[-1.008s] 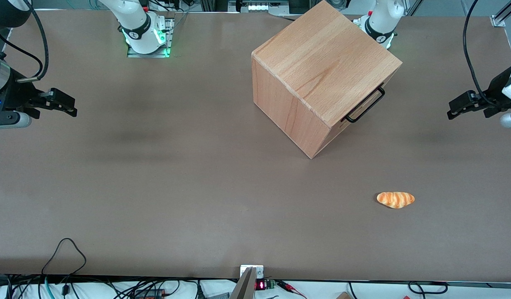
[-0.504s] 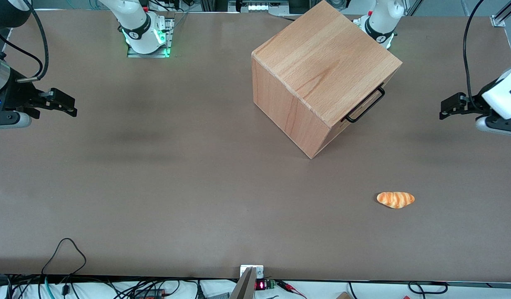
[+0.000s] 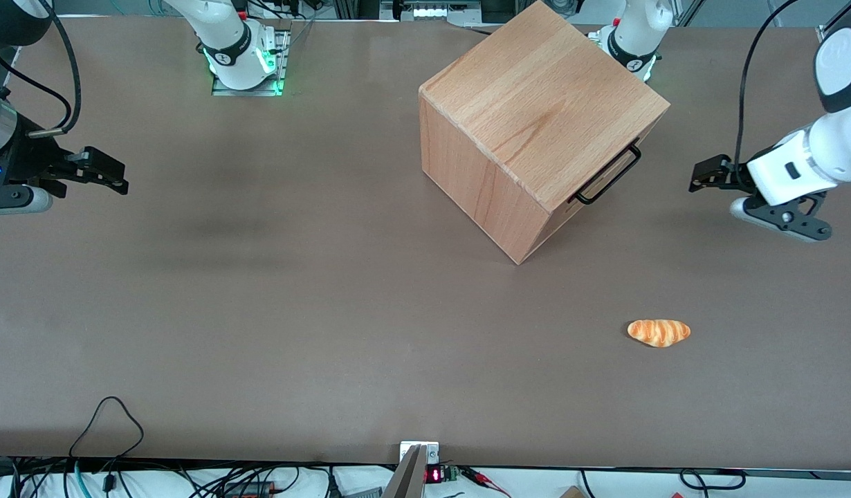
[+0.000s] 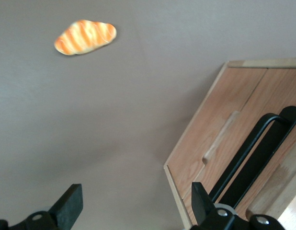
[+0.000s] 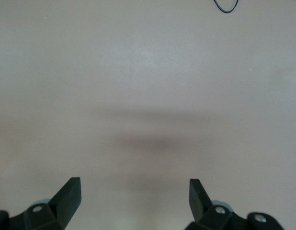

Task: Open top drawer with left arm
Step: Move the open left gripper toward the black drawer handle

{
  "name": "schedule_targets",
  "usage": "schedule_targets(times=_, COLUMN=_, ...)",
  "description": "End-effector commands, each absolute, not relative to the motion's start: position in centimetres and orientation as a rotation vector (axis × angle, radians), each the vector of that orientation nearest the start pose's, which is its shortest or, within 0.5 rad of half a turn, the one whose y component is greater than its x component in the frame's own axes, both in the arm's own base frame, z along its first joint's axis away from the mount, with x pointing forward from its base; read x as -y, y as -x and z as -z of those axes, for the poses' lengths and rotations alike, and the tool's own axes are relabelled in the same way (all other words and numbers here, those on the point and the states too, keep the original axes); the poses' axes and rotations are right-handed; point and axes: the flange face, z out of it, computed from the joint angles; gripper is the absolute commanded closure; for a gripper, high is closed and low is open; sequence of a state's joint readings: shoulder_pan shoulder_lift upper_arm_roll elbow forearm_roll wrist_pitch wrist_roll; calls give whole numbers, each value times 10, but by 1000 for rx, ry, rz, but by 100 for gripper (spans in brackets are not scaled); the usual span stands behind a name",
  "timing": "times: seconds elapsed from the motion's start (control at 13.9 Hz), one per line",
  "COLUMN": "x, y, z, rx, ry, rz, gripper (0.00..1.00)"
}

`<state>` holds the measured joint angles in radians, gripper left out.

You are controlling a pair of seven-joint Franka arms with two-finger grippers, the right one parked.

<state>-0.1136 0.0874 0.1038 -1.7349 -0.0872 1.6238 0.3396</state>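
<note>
Claw [image 3: 702, 176]: fingers spread, empty; your left arm [image 3: 809, 162] has carried it in from the counter [image 3: 259, 311] edge toward the top drawer [image 4: 244, 143], shut in its cabinet [image 3: 536, 117] mid-counter. Handle [image 3: 609, 178] not yet reached.

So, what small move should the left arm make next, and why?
Probably keep moving the open left gripper toward the black handle of the top drawer. The gripper hangs above the table toward the working arm's end, apart from the cabinet, and the drawer looks shut. The fingers hold nothing.
</note>
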Motion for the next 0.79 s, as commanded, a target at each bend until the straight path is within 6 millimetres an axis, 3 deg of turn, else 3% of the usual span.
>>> schedule_targets(times=0.0, x=38, y=-563, z=-483, rx=-720, ry=3182, rz=-347, gripper=0)
schedule_targets(times=0.36, x=74, y=-551, z=-448, rx=-856, ry=3198, rz=-405, gripper=0)
schedule_targets(times=0.5, x=77, y=-550, z=-431, rx=-997, ry=3201, rz=-363, gripper=0)
schedule_targets(times=0.72, x=78, y=-548, z=-423, rx=-1005, ry=3218, rz=-374, gripper=0)
